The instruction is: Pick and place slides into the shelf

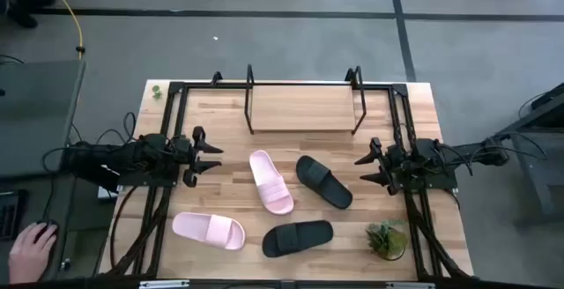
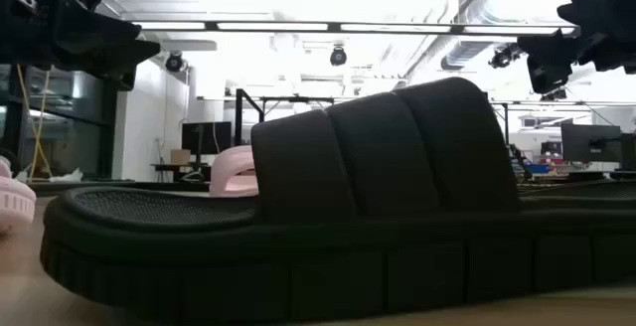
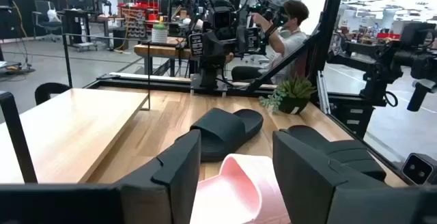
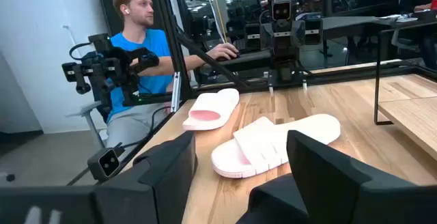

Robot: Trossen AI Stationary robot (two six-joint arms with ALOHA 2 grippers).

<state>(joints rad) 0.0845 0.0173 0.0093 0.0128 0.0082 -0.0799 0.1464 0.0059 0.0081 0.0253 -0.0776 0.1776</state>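
Four slides lie on the table by their soles. One pink slide (image 1: 270, 181) sits mid-table, also in the left wrist view (image 3: 235, 186) and right wrist view (image 4: 273, 145). The second pink slide (image 1: 208, 230) lies near the front left (image 4: 212, 108). One black slide (image 1: 323, 181) lies right of centre (image 3: 222, 132), the other (image 1: 298, 237) at the front, filling the low view (image 2: 328, 217). The shelf (image 1: 302, 108) stands at the far edge. My left gripper (image 1: 214, 159) hovers open at the left side (image 3: 232, 169), my right gripper (image 1: 364, 168) open at the right (image 4: 239, 169).
A small potted plant (image 1: 387, 239) stands at the front right corner, also seen in the left wrist view (image 3: 290, 95). A black frame (image 1: 167, 130) edges the table. A person's hand (image 1: 31, 249) rests off the table's left. People sit beyond both table sides.
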